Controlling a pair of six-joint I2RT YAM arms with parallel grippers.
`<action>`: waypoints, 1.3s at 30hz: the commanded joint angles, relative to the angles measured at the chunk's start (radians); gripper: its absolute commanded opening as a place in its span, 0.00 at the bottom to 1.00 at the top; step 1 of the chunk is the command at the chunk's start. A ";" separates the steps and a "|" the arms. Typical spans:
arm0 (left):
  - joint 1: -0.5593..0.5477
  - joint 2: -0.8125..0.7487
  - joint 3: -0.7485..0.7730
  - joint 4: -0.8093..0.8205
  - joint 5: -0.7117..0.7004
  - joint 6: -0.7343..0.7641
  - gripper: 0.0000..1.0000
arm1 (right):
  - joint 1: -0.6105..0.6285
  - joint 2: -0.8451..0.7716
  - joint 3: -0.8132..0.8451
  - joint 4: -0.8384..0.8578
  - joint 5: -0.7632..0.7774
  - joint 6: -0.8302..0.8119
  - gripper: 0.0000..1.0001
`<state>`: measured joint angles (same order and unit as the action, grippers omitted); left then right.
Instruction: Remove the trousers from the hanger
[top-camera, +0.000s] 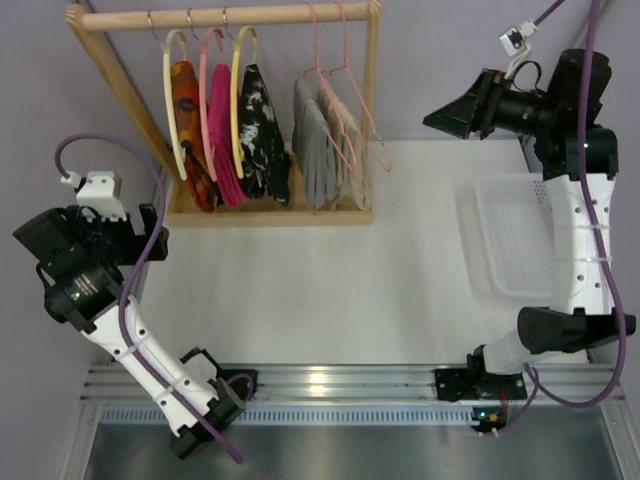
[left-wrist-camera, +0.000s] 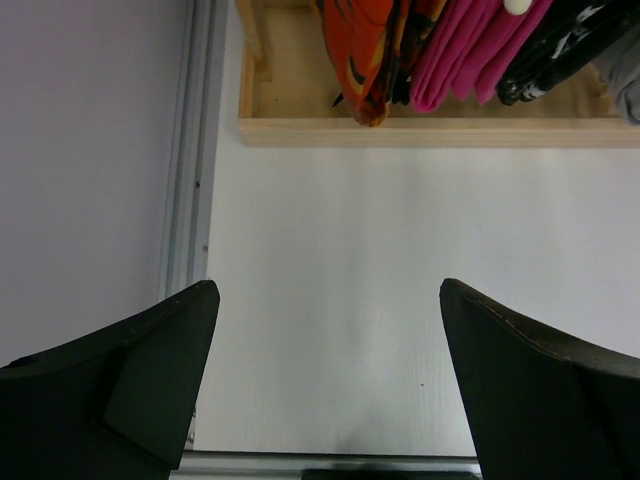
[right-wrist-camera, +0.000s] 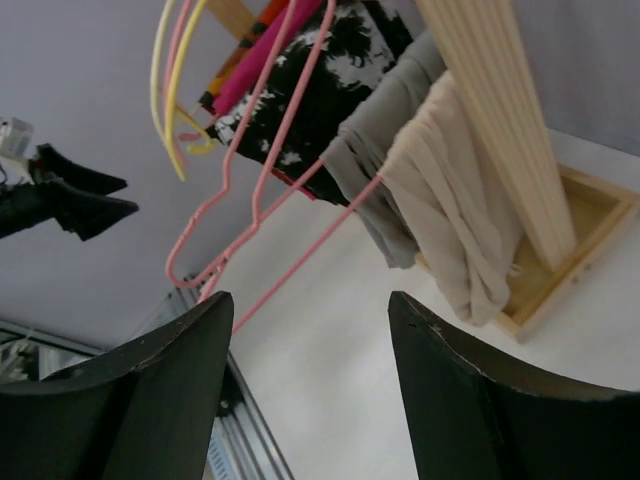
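Your left gripper (left-wrist-camera: 328, 290) sits in front of the wooden rack (top-camera: 370, 120), off its left end. Its fingers are spread wide and hold nothing. Bare white table (top-camera: 330, 290) runs from there to the rack's base board. A clear plastic basket (top-camera: 515, 235) lies on the table to the right of the rack, well apart from it.

Your right gripper (right-wrist-camera: 310, 300) hangs off the rack's right end, facing the clothes. Its fingers are only partly open, with nothing between them.

The beige trousers (right-wrist-camera: 460, 200) hang at the rack's right end, just inside the right post, draped over the bar of the thin pink wire hanger (right-wrist-camera: 310, 250). Their hems reach the base board, and grey trousers (right-wrist-camera: 375, 170) press against their left side.
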<state>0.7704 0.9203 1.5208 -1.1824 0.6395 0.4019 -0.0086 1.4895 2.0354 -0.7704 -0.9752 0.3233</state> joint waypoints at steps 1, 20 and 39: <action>0.003 0.015 0.036 -0.005 0.112 -0.020 0.99 | 0.108 0.028 0.039 0.218 -0.059 0.215 0.64; 0.003 -0.115 0.084 -0.006 0.247 0.028 0.99 | 0.354 0.244 0.069 0.367 0.030 0.348 0.42; 0.003 -0.087 0.059 -0.008 0.307 -0.011 0.99 | 0.348 0.261 -0.003 0.913 -0.083 0.801 0.00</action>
<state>0.7704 0.8120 1.5726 -1.1908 0.8955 0.3946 0.3309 1.8042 1.9984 -0.1524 -1.0039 1.0168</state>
